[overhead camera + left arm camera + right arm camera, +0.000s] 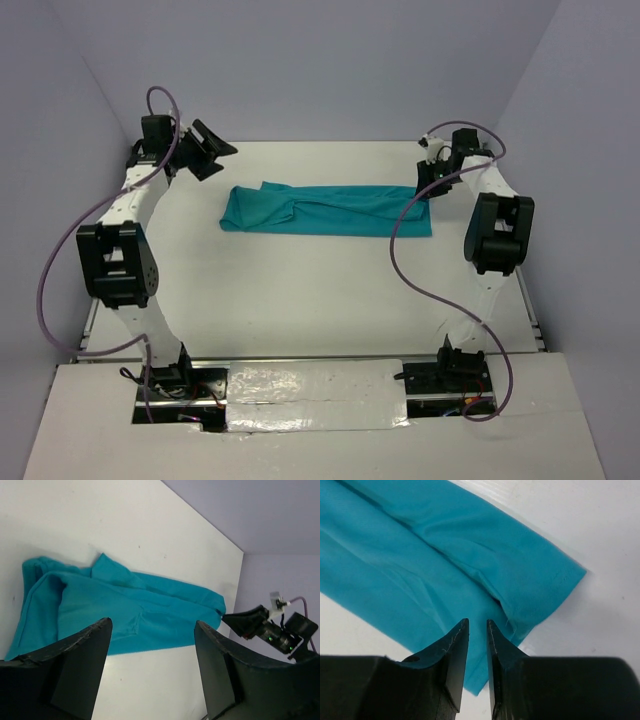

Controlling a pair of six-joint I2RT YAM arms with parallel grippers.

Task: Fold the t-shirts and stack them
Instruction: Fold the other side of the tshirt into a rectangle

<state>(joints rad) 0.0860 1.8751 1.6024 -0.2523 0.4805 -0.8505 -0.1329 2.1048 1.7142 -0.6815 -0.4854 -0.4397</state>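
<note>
A teal t-shirt (pixel 325 210) lies on the white table (pixel 300 290), folded into a long band running left to right. My left gripper (pixel 212 150) hovers just beyond the shirt's left end. In the left wrist view its fingers (pixel 85 655) stand wide apart with nothing between them, and the t-shirt (pixel 130 615) is spread beyond. My right gripper (pixel 430 185) is at the shirt's right end. In the right wrist view the right gripper (pixel 477 622) has its jaws nearly together, a narrow gap left, right over the t-shirt (pixel 445 555) near its hem corner. No cloth is pinched between them.
Grey walls close in the table at the back and on both sides. Purple cables (pixel 400 250) loop from both arms. A shiny taped strip (pixel 315 395) lies at the near edge between the two arm bases.
</note>
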